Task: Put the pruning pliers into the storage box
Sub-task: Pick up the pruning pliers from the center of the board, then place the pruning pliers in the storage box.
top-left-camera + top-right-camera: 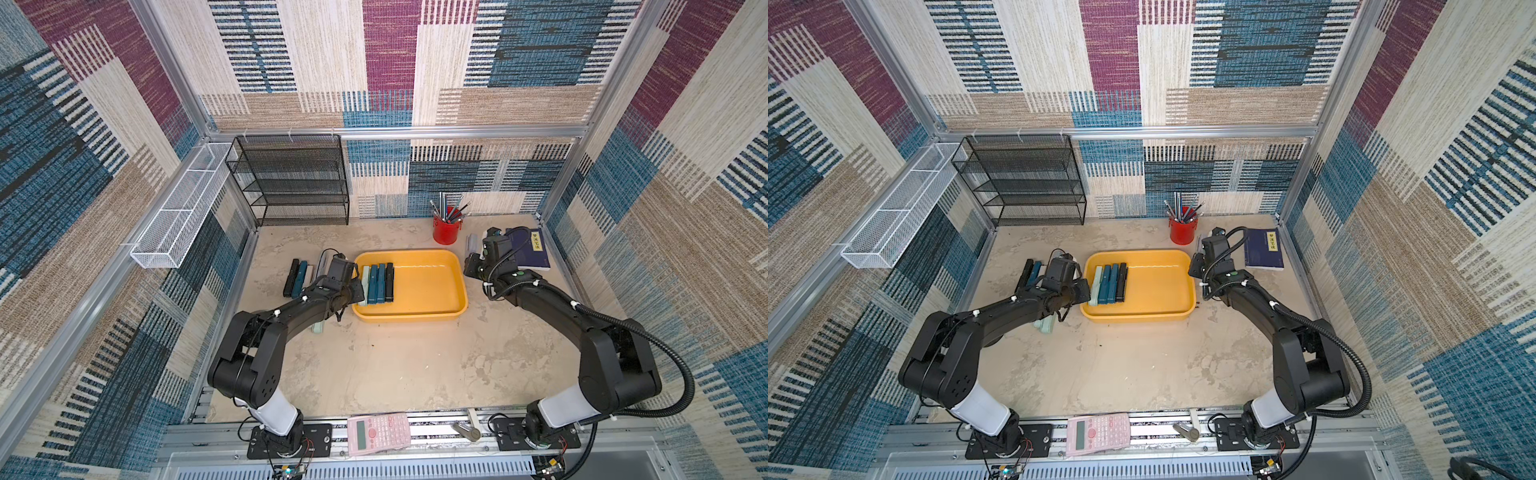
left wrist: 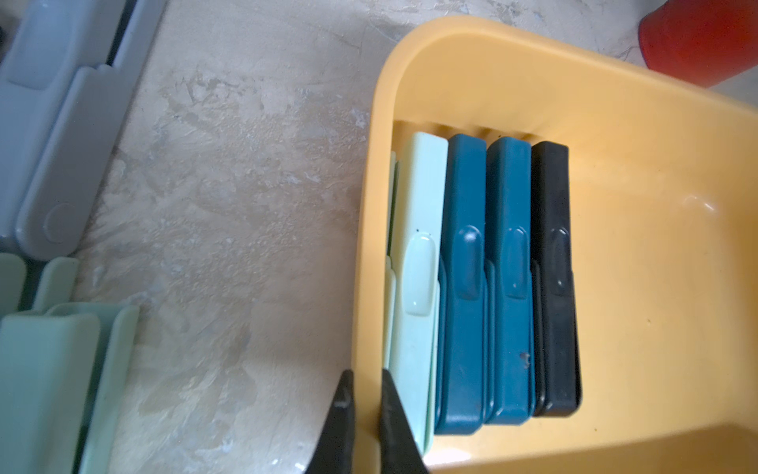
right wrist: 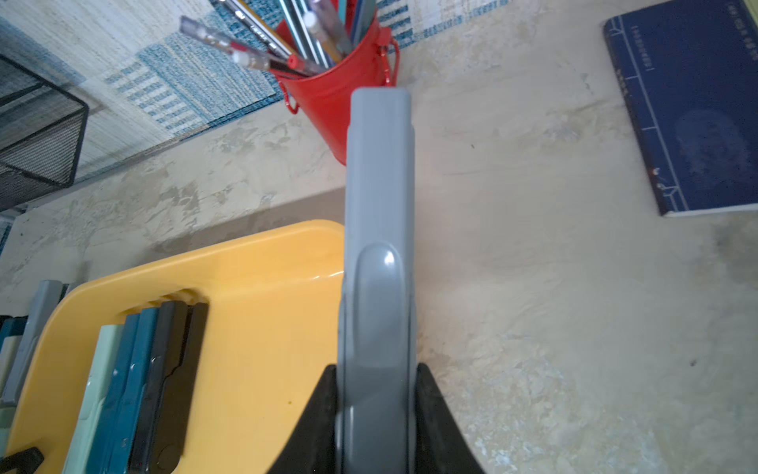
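**Right arm holding a grey plier beside the yellow box**

The right arm's fingers (image 3: 322, 410) are clamping a slim light-grey plastic pruning plier (image 3: 379, 184) by one end. They are holding it just outside the far right corner of the shallow yellow-orange plastic storage box (image 1: 428, 286), near the red metal pen cup (image 1: 446, 232). The step in hand looks like a delivery. The next move calls for swinging the plier over the rim and laying it on the bare floor beside the row of mint, teal and black pliers (image 1: 376, 282).

The left wrist view is showing what the top views are hiding: the left arm's fingers (image 2: 342, 410) are pinching the box's left wall, probably steadying it. Both top views are showing more black and teal pliers (image 1: 297, 277) waiting on the bench (image 1: 395, 365) left of the box.
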Tool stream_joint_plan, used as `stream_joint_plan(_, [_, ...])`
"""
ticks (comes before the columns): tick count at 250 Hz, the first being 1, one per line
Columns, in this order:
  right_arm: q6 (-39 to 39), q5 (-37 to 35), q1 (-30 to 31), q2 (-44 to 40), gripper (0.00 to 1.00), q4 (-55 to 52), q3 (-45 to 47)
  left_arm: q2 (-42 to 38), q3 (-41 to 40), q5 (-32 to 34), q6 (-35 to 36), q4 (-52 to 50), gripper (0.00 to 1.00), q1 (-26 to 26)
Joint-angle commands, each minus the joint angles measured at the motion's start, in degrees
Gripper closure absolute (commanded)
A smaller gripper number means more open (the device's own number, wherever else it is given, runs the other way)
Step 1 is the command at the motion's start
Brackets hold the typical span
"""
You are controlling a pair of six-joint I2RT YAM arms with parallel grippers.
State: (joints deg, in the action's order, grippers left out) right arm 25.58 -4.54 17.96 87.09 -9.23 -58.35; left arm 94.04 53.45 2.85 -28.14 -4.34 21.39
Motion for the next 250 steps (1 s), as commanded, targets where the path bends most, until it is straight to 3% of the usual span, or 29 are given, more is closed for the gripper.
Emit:
stream_joint_plan(1, [2.9, 0.9, 2.4, 0.7, 0.79, 4.0, -0.2, -0.1, -0.2, -0.1, -0.3, -1.0, 1.0, 0.0])
stream_joint_plan(103, [11.9, 2.7, 14.4, 12.1, 0.75, 6.6, -5.8, -0.3, -0.2, -0.4, -0.6, -0.6, 1.0, 0.0])
stream_joint_plan(250, [13.5, 4.7, 17.5, 23.6, 0.75, 8.3, -12.5, -0.7, -0.5, -0.6, -0.5, -0.2, 1.0, 0.0])
